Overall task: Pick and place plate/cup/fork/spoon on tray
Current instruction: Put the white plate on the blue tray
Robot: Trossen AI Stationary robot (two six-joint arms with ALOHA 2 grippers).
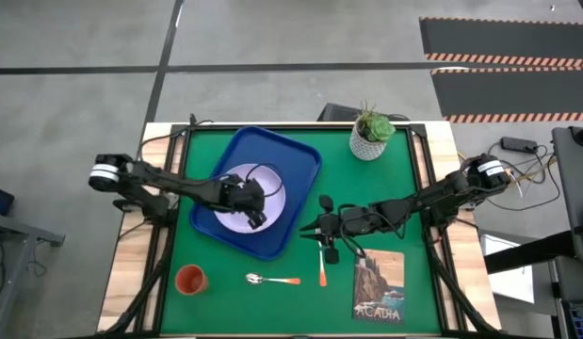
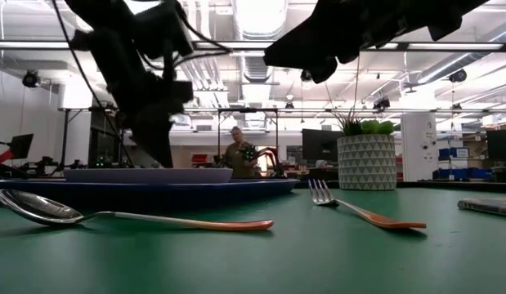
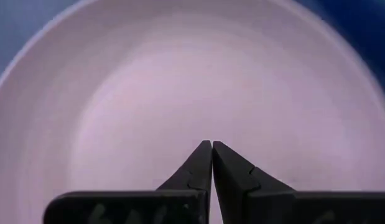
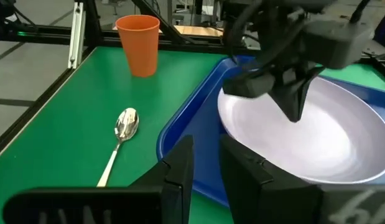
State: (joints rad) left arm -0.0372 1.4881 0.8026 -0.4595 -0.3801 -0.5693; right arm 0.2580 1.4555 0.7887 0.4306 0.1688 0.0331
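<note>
Plate on tray; cup, spoon, fork on mat.

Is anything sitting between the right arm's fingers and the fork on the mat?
Nothing visible blocks it. The right gripper hangs just beyond the fork, prong end, with only bare green mat between them. The spoon lies off to the side, nearer the cup, and the booklet is on the other side.

Bright overhead ceiling lights, backlit silhouetted arms, soft shadows, glare on spoon, blurred background
</note>
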